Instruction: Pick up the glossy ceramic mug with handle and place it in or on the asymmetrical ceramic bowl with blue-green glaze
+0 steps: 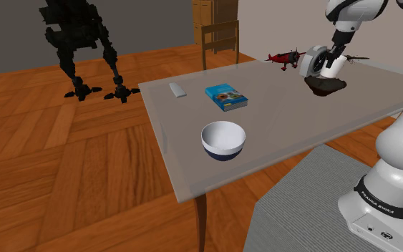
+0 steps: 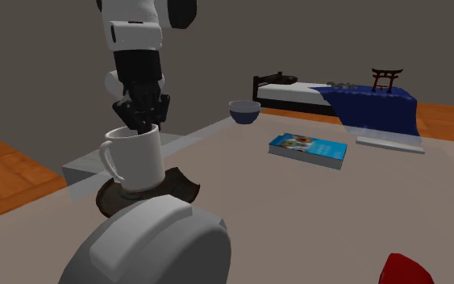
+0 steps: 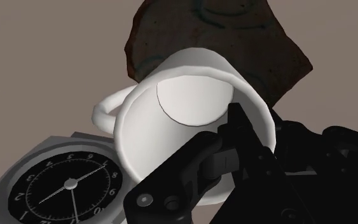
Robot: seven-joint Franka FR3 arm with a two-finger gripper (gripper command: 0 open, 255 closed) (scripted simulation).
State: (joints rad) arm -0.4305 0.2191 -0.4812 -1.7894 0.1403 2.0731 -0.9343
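Note:
A glossy white mug [image 2: 134,161] with a handle stands over a dark brown, irregularly shaped shallow bowl [image 2: 186,190] near the far end of the table. My gripper [image 2: 141,123] comes down from above and is shut on the mug's rim, one finger inside and one outside. In the wrist view the mug [image 3: 184,121] sits between the black fingers [image 3: 242,130], with the brown bowl [image 3: 234,38] beyond it. The bowl [image 1: 326,87] lies under the gripper [image 1: 333,61] in the shoulder view. I cannot tell whether the mug's base touches the bowl.
A grey clock [image 3: 60,186] stands close beside the mug, large in the second exterior view [image 2: 152,242]. On the table [image 1: 278,129] are a white and blue bowl [image 1: 223,140], a blue book [image 1: 226,97], a small grey block [image 1: 177,89] and a red toy plane [image 1: 283,57].

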